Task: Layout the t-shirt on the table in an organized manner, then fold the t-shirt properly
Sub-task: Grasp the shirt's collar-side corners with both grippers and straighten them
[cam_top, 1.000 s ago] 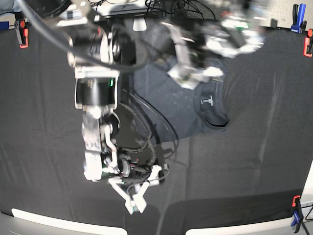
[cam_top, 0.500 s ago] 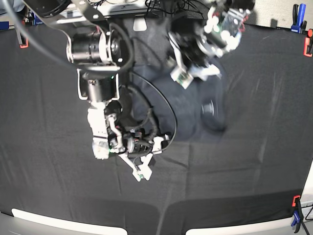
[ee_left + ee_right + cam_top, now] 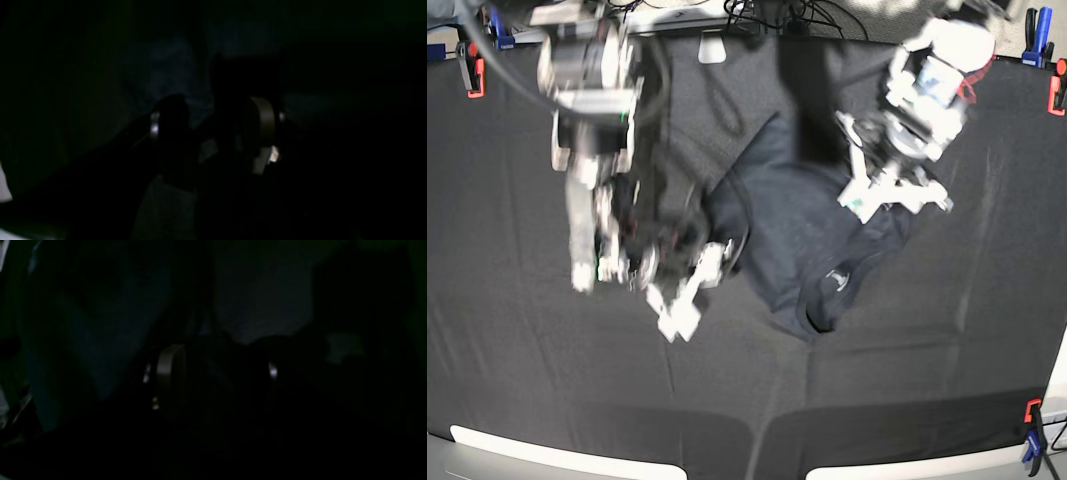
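The dark navy t-shirt lies crumpled in the middle of the black table. Its collar and small white label point toward the front edge. My left gripper hovers over the shirt's right side, blurred, with its white fingers spread. My right gripper is just off the shirt's left edge, fingers also apart. Both wrist views are very dark. The left gripper and the right gripper each show two separated fingers with faint bluish cloth beyond them, and I see nothing gripped between either pair.
Orange and blue clamps sit at the table corners. Cables and equipment crowd the back edge. A pale strip runs along the front edge.
The shirt has shifted toward the front, its collar now lower in the base view. The left arm swung forward and down over it. The right arm pulled back toward the rear.
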